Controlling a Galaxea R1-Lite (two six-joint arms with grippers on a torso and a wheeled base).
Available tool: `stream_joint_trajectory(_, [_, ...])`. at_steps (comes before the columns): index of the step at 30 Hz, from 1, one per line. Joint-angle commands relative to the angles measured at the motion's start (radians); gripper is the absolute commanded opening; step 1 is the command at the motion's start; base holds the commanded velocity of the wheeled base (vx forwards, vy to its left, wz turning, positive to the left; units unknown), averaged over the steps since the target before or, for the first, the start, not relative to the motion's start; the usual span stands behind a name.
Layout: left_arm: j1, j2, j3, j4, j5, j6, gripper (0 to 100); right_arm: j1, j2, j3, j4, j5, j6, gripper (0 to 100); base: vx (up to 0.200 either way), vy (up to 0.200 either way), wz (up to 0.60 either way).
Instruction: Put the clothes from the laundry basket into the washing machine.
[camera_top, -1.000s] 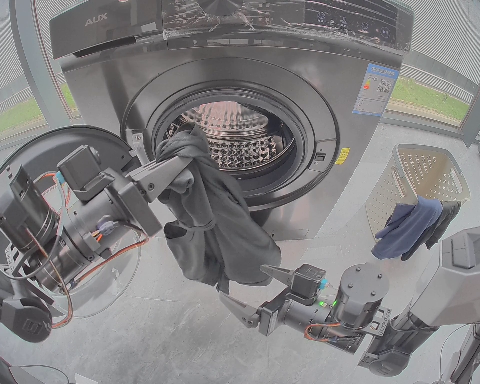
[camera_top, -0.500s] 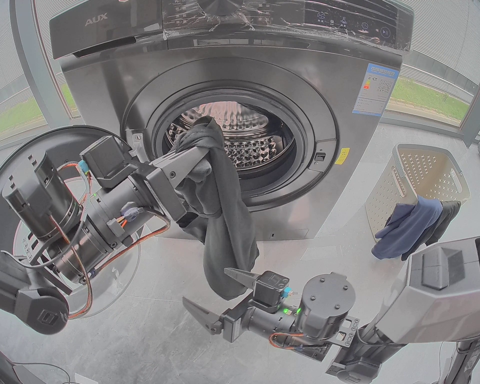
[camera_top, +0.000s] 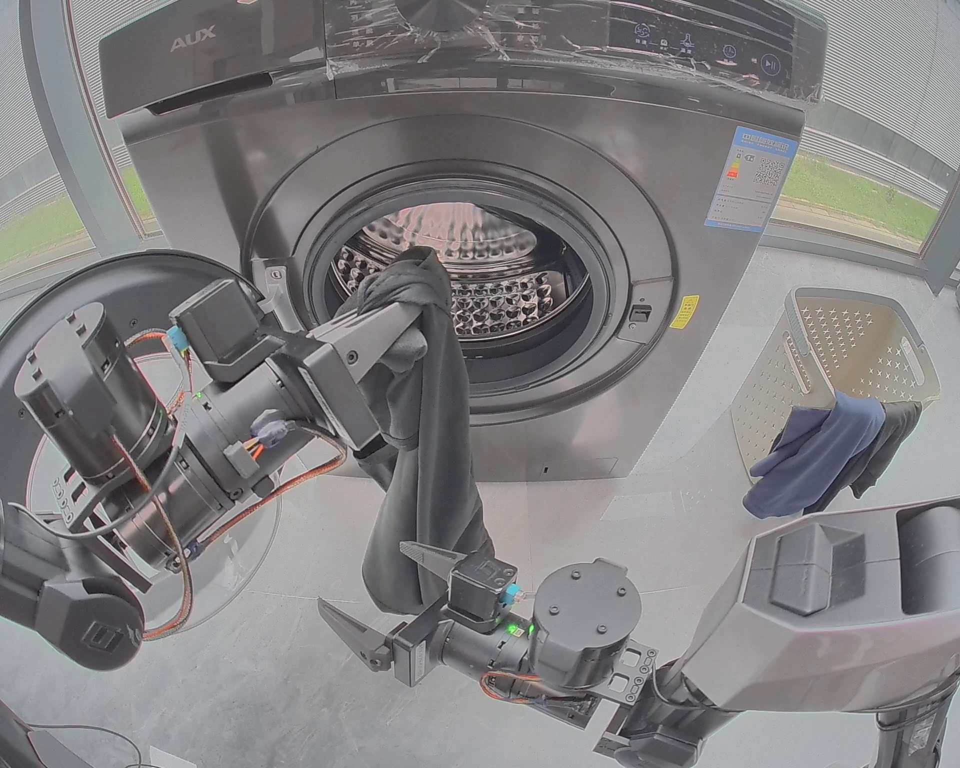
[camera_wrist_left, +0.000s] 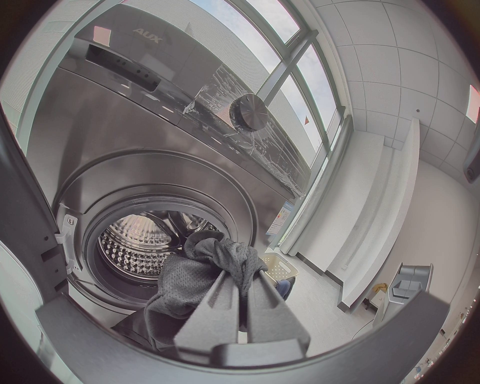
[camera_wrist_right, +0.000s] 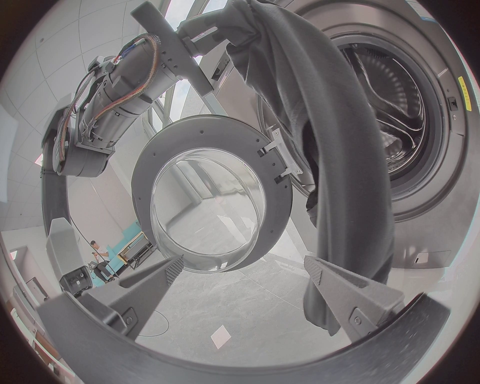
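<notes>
Holding a dark grey garment (camera_top: 430, 450) in the left gripper (camera_top: 405, 318), clamped tight on a bunched top fold, right at the mouth of the washing machine (camera_top: 600, 140) and in front of the open drum (camera_top: 490, 280). Raised that high, by the look of it, to carry the bunch over the drum's lip, with most of the cloth hanging down past the machine's lower rim. Waiting below with the right gripper (camera_top: 370, 582), spread wide and gripping nothing, one finger just beside the hanging hem, probably placed to gather the tail and feed it in. Keeping clear of the round door (camera_top: 100, 290), swung wide open at the machine's left. Leaving for later the laundry basket (camera_top: 850, 350) on the floor by the machine's right corner, with blue and dark clothes (camera_top: 815, 455) draped over its front rim.
</notes>
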Motion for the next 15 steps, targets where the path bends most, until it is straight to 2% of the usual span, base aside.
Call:
stream_joint_trajectory(1, [0.002,0.002,0.0,0.001,0.014,0.001,0,0.003,0.026,-0.027,0.0,0.001,0.001,100,0.0,0.0,0.0])
stream_joint_trajectory(8, [-0.002,-0.001,0.003,0.005,0.023,0.001,0,-0.01,0.058,-0.084,0.02,0.003,0.004,100,0.0,0.0,0.0])
stream_joint_trajectory(13, [-0.002,-0.033,0.008,0.065,0.023,-0.001,0,-0.083,0.16,-0.243,0.111,0.024,0.007,100,0.0,0.0,0.0])
stream_joint_trajectory(15, [-0.002,-0.041,0.008,0.07,0.023,-0.001,0,-0.09,0.175,-0.268,0.118,0.026,0.006,100,0.0,0.0,0.0])
